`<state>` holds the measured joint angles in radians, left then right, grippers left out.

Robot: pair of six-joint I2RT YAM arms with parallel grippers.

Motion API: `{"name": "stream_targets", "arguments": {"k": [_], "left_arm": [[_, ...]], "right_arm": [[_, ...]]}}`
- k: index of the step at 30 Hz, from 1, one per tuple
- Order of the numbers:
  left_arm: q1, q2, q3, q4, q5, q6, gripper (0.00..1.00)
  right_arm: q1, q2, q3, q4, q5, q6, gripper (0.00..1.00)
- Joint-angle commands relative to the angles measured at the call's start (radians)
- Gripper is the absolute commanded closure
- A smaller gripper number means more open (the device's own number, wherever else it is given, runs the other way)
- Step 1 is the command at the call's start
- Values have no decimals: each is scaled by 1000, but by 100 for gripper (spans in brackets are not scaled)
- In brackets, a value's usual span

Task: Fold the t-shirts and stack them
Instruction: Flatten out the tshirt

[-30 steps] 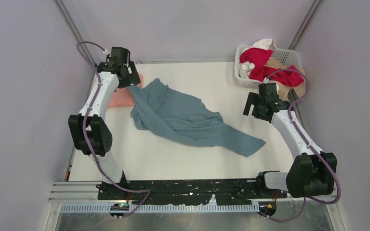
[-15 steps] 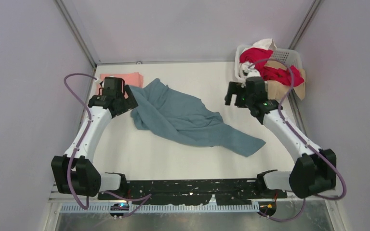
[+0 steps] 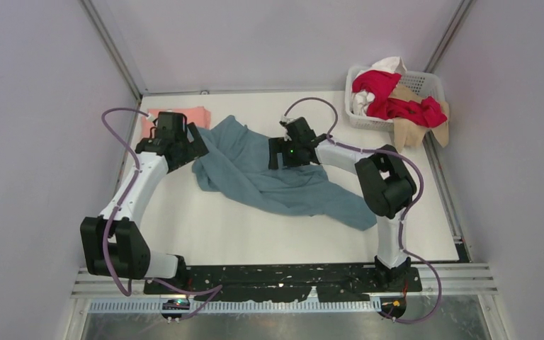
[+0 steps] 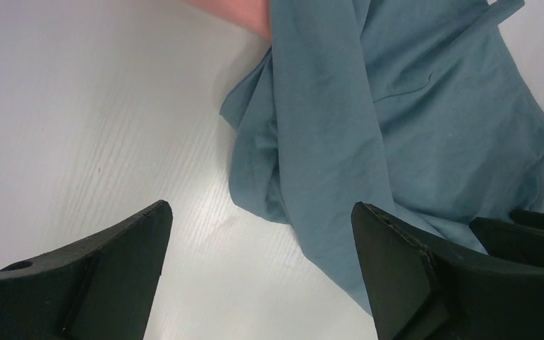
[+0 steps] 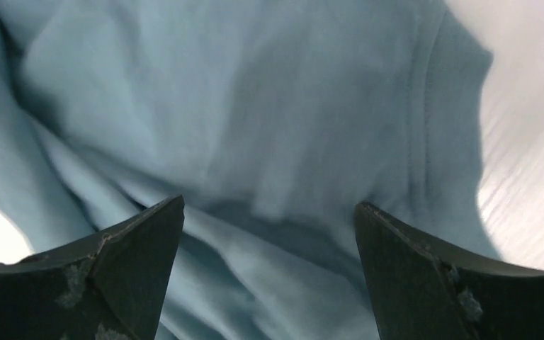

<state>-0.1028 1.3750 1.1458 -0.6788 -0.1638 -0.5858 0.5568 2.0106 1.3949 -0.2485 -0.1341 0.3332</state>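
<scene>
Cloth like this blue-grey t-shirt (image 3: 276, 177) should be light, limp and quick to slide on the smooth white table (image 3: 255, 234), I'd judge. It has no stiffness to push against, and a lift from a single point would only draw it into a rope.

It lies crumpled across the middle of the table in long diagonal folds. Its far-left corner laps onto the salmon-pink t-shirt (image 3: 188, 115), which lies flat in the far-left corner.

My left gripper (image 4: 260, 207) hangs with its jaws spread wide and nothing between them, over the shirt's left edge where it meets bare table. My right gripper (image 5: 269, 205) is just as wide and just as empty, hovering close above the middle of the shirt. Its wrist view is blurred, but a stitched band curves past on the right.

I'd take hold at hems and seams, where the doubled fabric gives the pads something to bite. One arm at each of two well-separated edge points would let me pull the shirt taut and spread it flat. A pinch mid-panel risks catching several layers at once. I can't tell from these views which end is the collar.

Waiting in the white lattice basket (image 3: 428, 81) at the far right are a red shirt (image 3: 397, 106), a white shirt (image 3: 389, 65) and a tan shirt (image 3: 407, 131), the tan one spilling over the basket's near side.
</scene>
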Motion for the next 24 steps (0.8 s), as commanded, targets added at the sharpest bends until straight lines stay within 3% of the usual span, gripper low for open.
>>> {"name": "stream_targets", "arguments": {"k": [1, 8, 12, 15, 19, 24], "left_arm": [[0, 9, 5, 51, 24, -7, 0], [-4, 38, 28, 67, 86, 6, 0], [-17, 85, 75, 55, 101, 10, 0], [-30, 134, 123, 43, 108, 16, 0], [-51, 223, 219, 25, 127, 25, 1], [-89, 397, 403, 18, 205, 31, 0]], "right_arm": [[2, -84, -126, -9, 20, 76, 5], [-7, -398, -628, -110, 97, 192, 5], [-8, -599, -800, -246, 117, 248, 5], [-8, -760, -807, -377, 120, 281, 5], [-8, -905, -699, -478, 257, 205, 5], [-26, -869, -538, -240, 317, 119, 5]]}}
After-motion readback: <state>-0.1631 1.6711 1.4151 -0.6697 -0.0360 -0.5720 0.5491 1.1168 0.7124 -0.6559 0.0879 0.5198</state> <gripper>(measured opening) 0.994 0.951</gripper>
